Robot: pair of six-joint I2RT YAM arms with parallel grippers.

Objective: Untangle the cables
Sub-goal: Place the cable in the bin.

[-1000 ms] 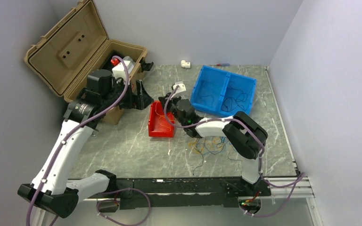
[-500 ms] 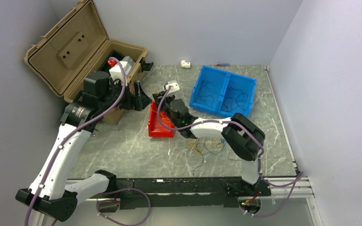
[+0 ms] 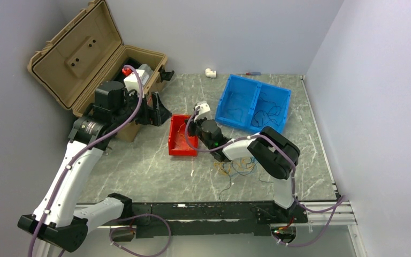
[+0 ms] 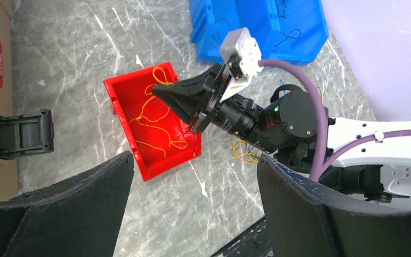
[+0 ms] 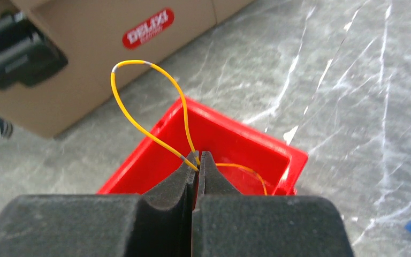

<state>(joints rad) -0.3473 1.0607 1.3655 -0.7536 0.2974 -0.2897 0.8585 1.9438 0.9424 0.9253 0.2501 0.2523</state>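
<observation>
- The right end effector (image 5: 198, 155) is clenched tight on one yellow wire (image 5: 134, 62). The pinch sits partway along it, so a loop sticks up above the pads and the other end trails down behind.
- That wire hangs right over the red bin (image 3: 183, 150), which already has a few yellow strands lying in it. The blue bin (image 3: 259, 83) next to it holds dark ones, so it looks like sorting by colour.
- The rest of the tangle (image 3: 237, 166) is a loose mess of yellow, blue and dark wire on the table (image 3: 139, 166), near the right arm's elbow and well apart from both bins.
- The left end effector (image 3: 158, 110) is spread wide with nothing in it, hovering beside the open tan case (image 3: 75, 53).
- My read on the step: one strand is free of the pile and is about to be dropped off.
- The next move needs the end effector low enough over the bin that the springy loop lands inside and doesn't flop over the wall, then a clean release.
- After that it's back to the tangle for another strand, ideally grabbed near an end. The left arm may need to pin the pile so it doesn't all lift together.
</observation>
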